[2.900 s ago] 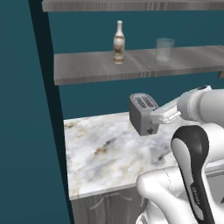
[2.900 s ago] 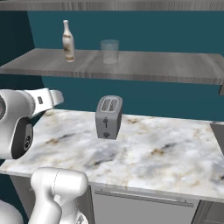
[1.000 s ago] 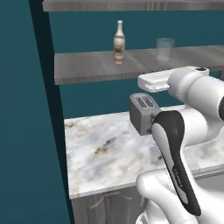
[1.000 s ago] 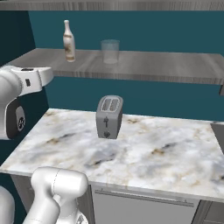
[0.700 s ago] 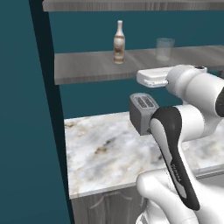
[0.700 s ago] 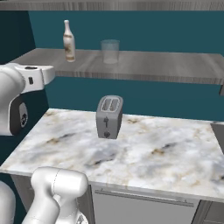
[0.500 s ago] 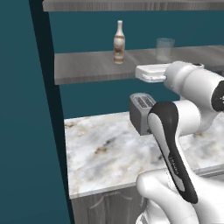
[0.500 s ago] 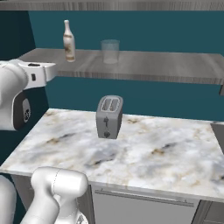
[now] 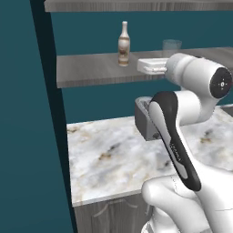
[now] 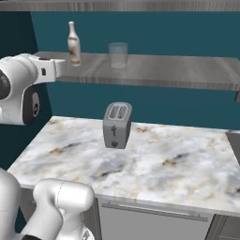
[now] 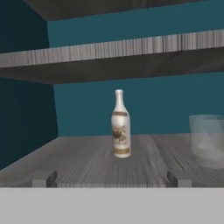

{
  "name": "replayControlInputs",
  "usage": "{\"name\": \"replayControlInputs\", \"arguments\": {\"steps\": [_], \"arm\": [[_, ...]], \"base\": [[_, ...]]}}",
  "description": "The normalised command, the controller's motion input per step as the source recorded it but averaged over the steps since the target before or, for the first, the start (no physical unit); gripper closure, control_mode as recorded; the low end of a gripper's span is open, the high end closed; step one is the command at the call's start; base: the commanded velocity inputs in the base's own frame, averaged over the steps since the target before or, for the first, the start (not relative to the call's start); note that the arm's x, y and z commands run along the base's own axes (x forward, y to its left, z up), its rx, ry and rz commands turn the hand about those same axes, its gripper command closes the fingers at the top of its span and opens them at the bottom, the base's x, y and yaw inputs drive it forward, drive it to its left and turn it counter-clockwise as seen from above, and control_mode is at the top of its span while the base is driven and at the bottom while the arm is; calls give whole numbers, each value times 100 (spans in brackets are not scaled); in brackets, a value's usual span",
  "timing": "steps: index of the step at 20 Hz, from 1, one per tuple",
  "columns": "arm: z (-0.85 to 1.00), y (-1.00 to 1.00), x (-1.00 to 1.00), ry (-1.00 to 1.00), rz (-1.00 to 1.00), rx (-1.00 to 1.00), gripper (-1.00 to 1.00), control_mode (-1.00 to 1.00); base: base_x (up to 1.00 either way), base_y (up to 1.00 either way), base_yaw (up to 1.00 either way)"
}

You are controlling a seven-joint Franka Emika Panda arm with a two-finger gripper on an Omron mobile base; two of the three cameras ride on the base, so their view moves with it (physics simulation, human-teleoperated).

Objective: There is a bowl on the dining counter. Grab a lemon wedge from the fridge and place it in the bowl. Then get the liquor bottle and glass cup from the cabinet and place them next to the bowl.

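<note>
The liquor bottle [image 11: 120, 127], pale with a brown label, stands upright on the lower cabinet shelf [image 11: 87, 162], straight ahead of my gripper [image 11: 111, 178]. Its fingertips [image 11: 43, 178] sit wide apart, open and empty, at the shelf's front edge. The glass cup [image 11: 208, 140] stands to the bottle's right. In the left base view the hand [image 9: 150, 66] hovers at shelf height, between the bottle [image 9: 123, 44] and the cup [image 9: 171, 45] but nearer the camera. From the right base I see the bottle [image 10: 73, 44] and cup [image 10: 117, 55]. The bowl and lemon wedge are out of view.
A grey toaster [image 10: 117, 125] stands on the marble counter [image 10: 178, 164] below the shelf. A second shelf [image 11: 131, 48] runs above the bottle. A dark teal wall [image 9: 27, 113] closes the left side.
The arm has lifted the hand from toaster height up to shelf level and brought it closer to the bottle. The jaws have stayed open.
</note>
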Motion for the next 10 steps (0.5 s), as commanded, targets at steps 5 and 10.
{"name": "replayControlInputs", "arguments": {"steps": [5, 10], "arm": [[0, 0, 25, 4, 0, 0, -100, -100], [0, 0, 35, 1, -4, 0, -100, -100]], "base": [[0, 0, 0], [0, 0, 0]]}}
